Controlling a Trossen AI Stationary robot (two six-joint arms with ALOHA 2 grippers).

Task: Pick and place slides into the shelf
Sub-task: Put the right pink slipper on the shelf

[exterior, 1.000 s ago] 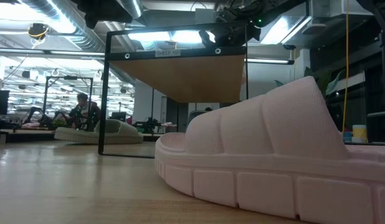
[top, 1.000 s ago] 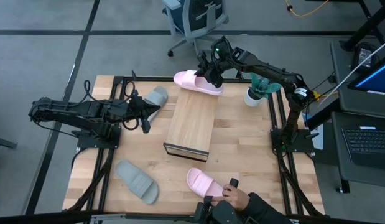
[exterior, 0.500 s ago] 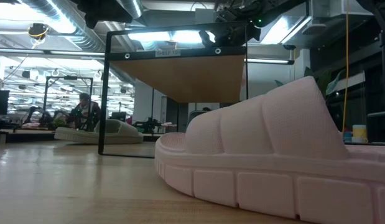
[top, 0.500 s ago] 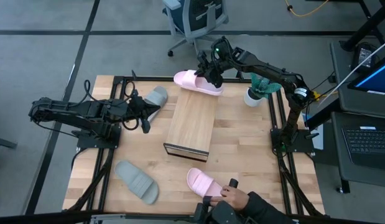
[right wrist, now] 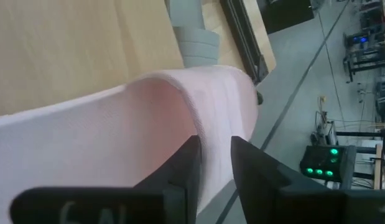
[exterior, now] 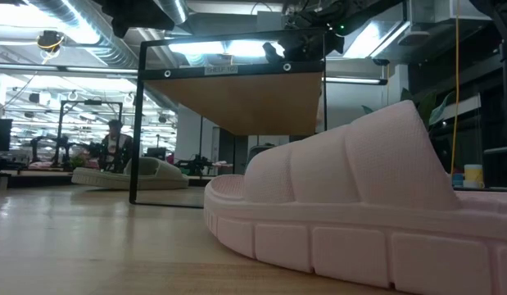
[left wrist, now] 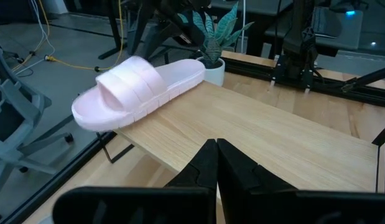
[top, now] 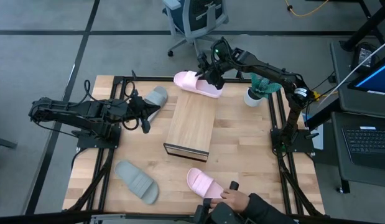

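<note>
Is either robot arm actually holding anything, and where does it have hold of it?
No. The right gripper has its fingers parted around a pink slide's strap, at the shelf's far end. The left gripper holds nothing.

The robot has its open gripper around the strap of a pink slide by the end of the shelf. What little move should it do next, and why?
Probably ease the pink slide further over the shelf, then draw back. The right gripper's fingers are parted around its strap, and the slide sits at the shelf's far end, part of it overhanging. The left gripper waits shut beside the shelf.

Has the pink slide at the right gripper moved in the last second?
Yes, slightly. The pink slide at the right gripper has shifted further onto the shelf, toward the table's near edge.
</note>
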